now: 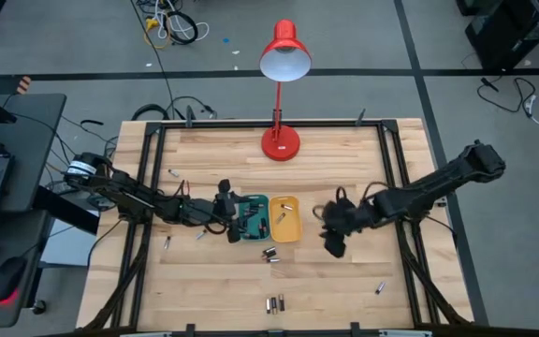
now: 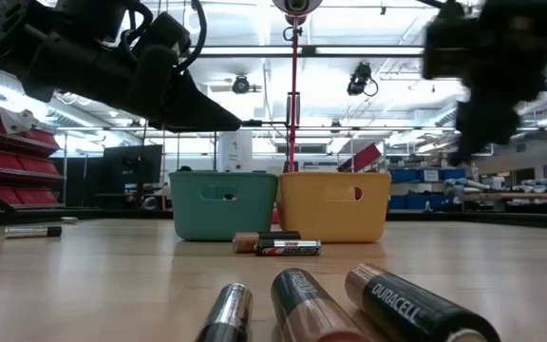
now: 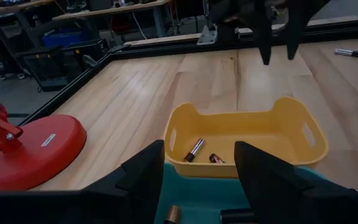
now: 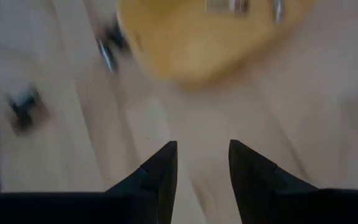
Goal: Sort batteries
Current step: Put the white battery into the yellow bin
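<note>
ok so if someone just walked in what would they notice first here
Probably the red desk lamp at the table's far edge, standing over a teal tray and a yellow tray side by side mid-table. The left end effector hangs open over the teal tray, and the right end effector, empty, is just right of the yellow one. Loose batteries lie scattered on the wood, with a couple in the yellow tray.
</note>
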`<state>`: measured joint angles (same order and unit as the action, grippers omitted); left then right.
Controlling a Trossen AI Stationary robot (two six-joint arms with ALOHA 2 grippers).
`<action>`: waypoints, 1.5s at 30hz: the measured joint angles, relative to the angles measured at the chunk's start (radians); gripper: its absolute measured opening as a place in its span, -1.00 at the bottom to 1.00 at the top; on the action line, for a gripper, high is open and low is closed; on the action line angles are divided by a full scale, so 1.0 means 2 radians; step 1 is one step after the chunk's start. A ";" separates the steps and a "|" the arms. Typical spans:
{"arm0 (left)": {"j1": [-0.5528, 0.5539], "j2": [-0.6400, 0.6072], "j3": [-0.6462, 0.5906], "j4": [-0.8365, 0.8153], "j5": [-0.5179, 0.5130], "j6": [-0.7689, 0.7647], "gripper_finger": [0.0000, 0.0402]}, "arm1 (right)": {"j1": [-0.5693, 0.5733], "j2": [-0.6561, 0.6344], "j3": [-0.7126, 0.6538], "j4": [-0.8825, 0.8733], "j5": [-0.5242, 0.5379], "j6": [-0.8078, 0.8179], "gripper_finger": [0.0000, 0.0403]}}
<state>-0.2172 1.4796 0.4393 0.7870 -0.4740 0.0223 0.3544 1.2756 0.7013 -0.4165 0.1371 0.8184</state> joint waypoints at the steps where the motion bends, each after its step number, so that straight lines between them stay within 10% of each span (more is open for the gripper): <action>1: 0.000 0.000 0.000 0.002 0.000 0.000 0.05 | 0.012 0.002 0.000 -0.017 0.000 0.003 -0.36; 21: -0.003 0.000 0.000 0.016 -0.017 -0.007 0.05 | 0.254 0.049 0.002 -0.053 -0.072 0.109 -0.41; 45: -0.045 0.000 0.000 0.054 -0.056 0.024 0.05 | 0.390 0.060 0.002 -0.088 -0.056 0.124 -0.35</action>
<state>-0.3080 1.4796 0.4397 0.8952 -0.5853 0.0711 1.1340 1.3959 0.7059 -0.5924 0.0250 1.0672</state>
